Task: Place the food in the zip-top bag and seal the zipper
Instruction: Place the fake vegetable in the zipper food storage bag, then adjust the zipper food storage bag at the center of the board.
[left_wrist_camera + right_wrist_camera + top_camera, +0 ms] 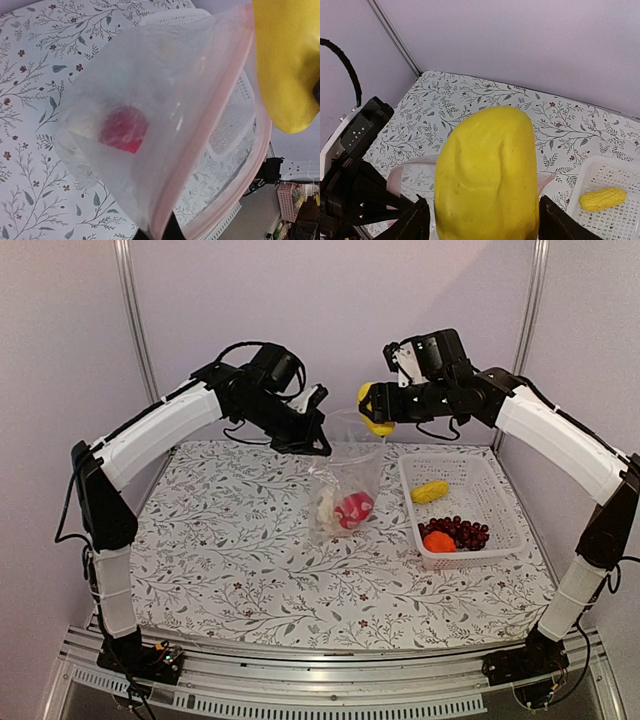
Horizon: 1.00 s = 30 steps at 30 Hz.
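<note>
Top external shows you why the bag hangs as it does: your left gripper (318, 440) is clamped tight on one lip of the zip-top bag (350, 475), lifting that edge off the table (220, 540) so the body sags and the mouth gapes upward. Your right gripper (377, 412) sits at about 1 o'clock from that mouth, its jaws spread wide around the yellow round piece (375, 408). The right wrist view shows the piece filling the gap between both fingers, so I judge it held, poised for a straight drop. In the left wrist view the zipper (265, 145) reads as a pink strip curving round the open mouth, with the yellow piece hanging at 2 o'clock, just outside the rim. You would likely want it nudged toward 8 o'clock there before letting go, or it may clip the lip and fall outside. The red piece (353, 510) and the cream-white piece (325, 508) lie at the bag's bottom, and their weight helps hold it open. At 3 o'clock from the bag, the white basket (500, 502) holds the yellow long piece (430, 491), the orange ball (438, 541) and the grape bunch (466, 532), close to your right arm for short trips. The task looks roughly half done, with sealing to come.
</note>
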Each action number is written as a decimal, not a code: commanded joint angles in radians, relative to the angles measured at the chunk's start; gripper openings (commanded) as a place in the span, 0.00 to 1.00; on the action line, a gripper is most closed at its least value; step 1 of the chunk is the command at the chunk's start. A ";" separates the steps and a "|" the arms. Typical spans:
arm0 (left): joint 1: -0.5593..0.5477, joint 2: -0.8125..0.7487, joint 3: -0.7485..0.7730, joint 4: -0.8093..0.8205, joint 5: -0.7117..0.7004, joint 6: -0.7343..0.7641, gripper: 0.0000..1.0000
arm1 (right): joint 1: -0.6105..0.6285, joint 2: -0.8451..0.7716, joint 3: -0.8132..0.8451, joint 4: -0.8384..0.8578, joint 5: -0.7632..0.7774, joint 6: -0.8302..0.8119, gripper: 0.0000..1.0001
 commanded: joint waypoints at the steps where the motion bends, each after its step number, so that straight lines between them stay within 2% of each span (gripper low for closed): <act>1: 0.023 0.013 0.027 0.027 0.021 -0.015 0.00 | 0.009 -0.002 0.044 -0.055 0.041 -0.051 0.75; 18: 0.040 0.036 0.035 0.051 0.056 -0.029 0.00 | 0.009 -0.113 -0.051 -0.065 0.031 -0.042 0.75; 24: 0.051 0.026 0.085 0.074 0.062 -0.041 0.00 | 0.009 -0.154 -0.053 -0.077 -0.036 -0.054 0.74; 27: 0.070 0.035 0.063 0.063 0.057 -0.065 0.00 | 0.009 -0.165 -0.042 -0.087 -0.170 -0.092 0.69; 30: 0.062 0.044 0.125 0.045 0.073 -0.058 0.00 | 0.009 -0.130 -0.003 -0.168 -0.165 -0.061 0.66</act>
